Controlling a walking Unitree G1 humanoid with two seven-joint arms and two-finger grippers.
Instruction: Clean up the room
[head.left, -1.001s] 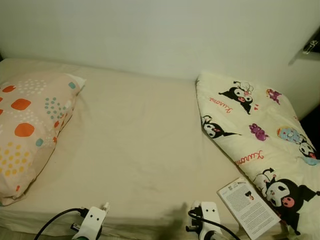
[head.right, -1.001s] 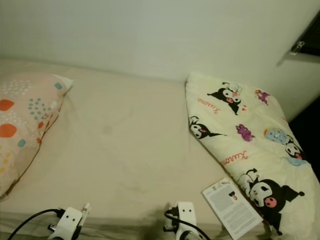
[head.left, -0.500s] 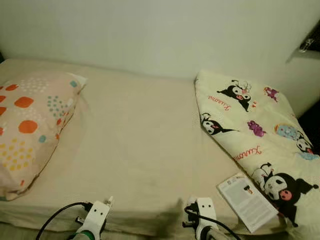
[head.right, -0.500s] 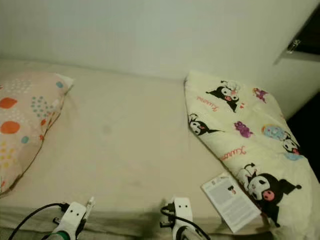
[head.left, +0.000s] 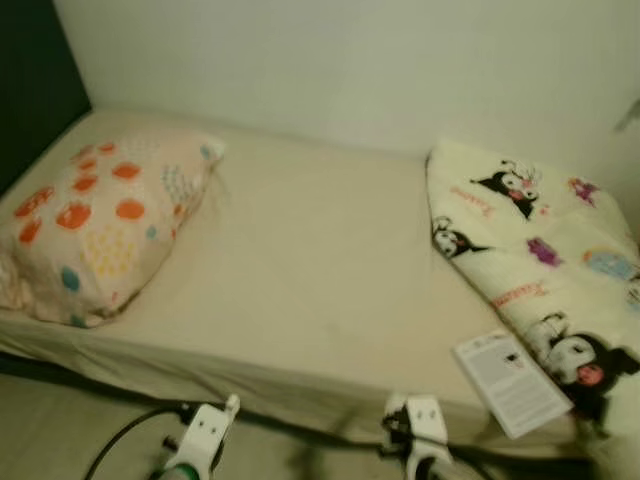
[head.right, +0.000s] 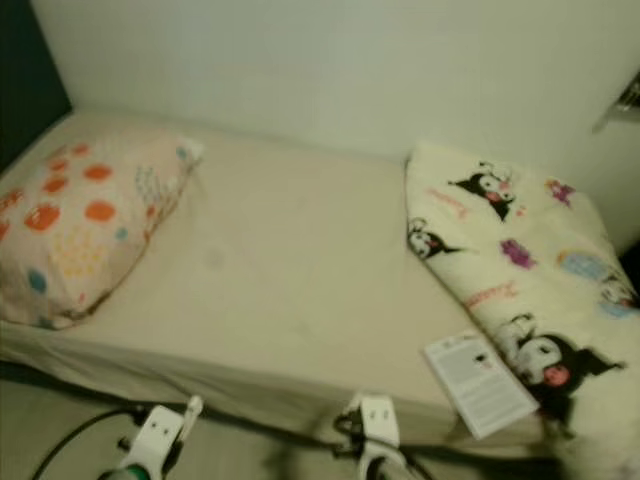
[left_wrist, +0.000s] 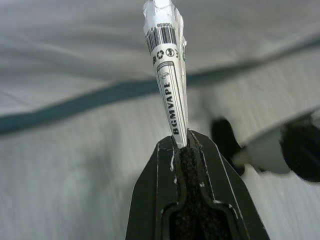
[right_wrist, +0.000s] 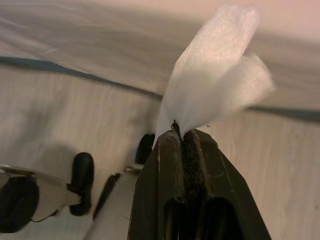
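My left gripper (left_wrist: 182, 142) is clenched on a flattened wrapper (left_wrist: 167, 65) printed with a barcode, which sticks straight out past the fingertips. My right gripper (right_wrist: 182, 135) pinches a scrap of white foam (right_wrist: 215, 85), also jutting forward from the closed fingers. Both wrist views look down at pale plank floor with the bed's edge and a dark green bed frame under it running across.

From the head, both wrists sit low at the near edge, the left (head.left: 205, 440) over floor just short of the bed (head.left: 310, 270), the right (head.left: 420, 435) at the bed's front edge. A booklet (head.left: 510, 380) lies flat near the front right corner, one corner overhanging the edge and one side touching the quilt (head.left: 545, 260), a cartoon-print one bunched along the bed's right side up to the wall. A spotted pillow (head.left: 95, 225) sits at the left end, its near end reaching the front edge. Between pillow and quilt the sheet is bare and wide. A strip of floor (head.left: 60, 430) shows along the front left.
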